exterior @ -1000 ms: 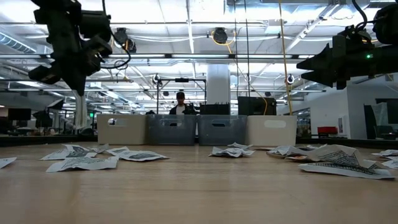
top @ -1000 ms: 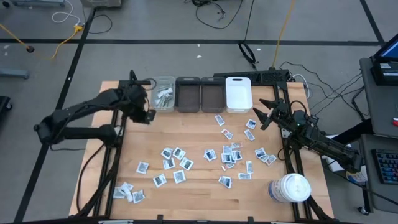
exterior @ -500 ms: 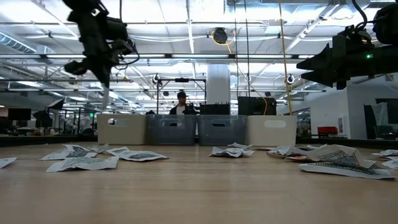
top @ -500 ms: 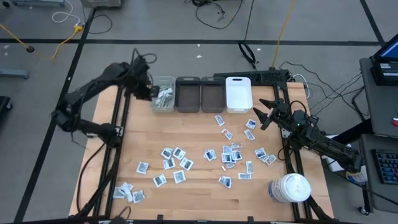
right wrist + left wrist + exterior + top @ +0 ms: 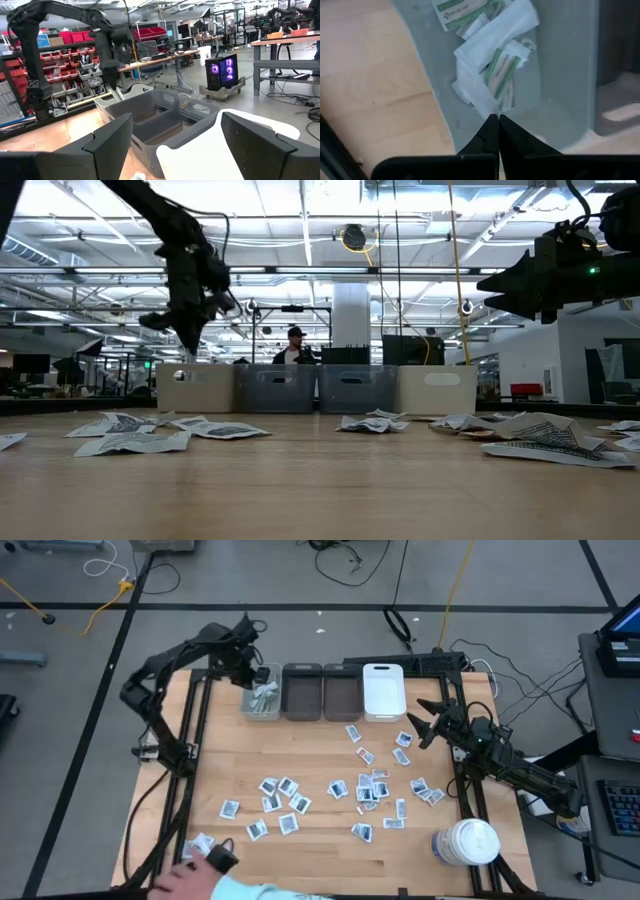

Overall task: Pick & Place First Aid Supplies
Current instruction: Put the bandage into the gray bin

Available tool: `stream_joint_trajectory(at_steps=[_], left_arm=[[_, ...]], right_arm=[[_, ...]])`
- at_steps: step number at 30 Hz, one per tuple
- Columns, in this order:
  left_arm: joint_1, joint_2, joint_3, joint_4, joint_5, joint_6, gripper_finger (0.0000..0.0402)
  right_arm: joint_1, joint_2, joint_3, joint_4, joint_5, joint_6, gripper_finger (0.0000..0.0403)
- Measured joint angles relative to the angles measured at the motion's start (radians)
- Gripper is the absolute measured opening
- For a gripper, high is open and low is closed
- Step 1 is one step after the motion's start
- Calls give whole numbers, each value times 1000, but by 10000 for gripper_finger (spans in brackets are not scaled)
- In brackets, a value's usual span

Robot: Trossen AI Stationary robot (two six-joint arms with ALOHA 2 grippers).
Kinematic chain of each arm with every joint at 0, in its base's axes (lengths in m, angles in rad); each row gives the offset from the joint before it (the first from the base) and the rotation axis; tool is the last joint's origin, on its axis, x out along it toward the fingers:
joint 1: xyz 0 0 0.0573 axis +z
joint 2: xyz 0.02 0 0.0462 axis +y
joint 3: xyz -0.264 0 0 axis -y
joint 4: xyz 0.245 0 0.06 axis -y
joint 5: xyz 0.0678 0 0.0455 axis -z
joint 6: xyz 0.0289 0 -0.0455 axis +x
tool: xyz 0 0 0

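Many small white sachets (image 5: 360,790) with dark print lie flat across the middle and right of the table. Pale wrapped strips (image 5: 502,65) with green print lie heaped in the leftmost grey bin (image 5: 262,692) at the far edge. My left gripper (image 5: 249,673) hangs over that bin, shut on one white strip. My right gripper (image 5: 424,721) hovers open above the table's right side, holding nothing; the right wrist view shows its fingers spread wide (image 5: 185,150). My left gripper (image 5: 494,118) pinches one end of a white wrapped strip (image 5: 481,102) between its two fingertips, coming from above and pointing down into the bin. The strip hangs below the fingers toward the heap in the bin; I cannot tell whether its lower end rests there.
Two dark grey bins (image 5: 322,690) and a white bin (image 5: 383,690) stand in a row beside the leftmost one. A large white jar (image 5: 466,842) sits at the near right corner. A person's hand (image 5: 205,875) reaches in at the near left edge beside some sachets.
My left arm has swung from above the table's left side toward the far edge and rightward, carrying the white strip hanging below its shut fingers until it stands over the leftmost bin. A person's hand has come in at the near left edge.
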Motion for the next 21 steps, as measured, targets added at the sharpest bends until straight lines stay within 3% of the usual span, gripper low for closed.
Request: stream_joint_trajectory(at_steps=[5,11,14,21], left_arm=[[-23,79,0,13,-25,13,0],[-30,91,0,21,-72,12,13],[-32,77,0,30,-87,36,53],[-32,63,0,45,-81,53,192]], right_arm=[[0,0,0,0,0,0,297],[0,0,0,0,0,0,297],[0,0,0,0,0,0,297],[0,0,0,0,0,0,297]])
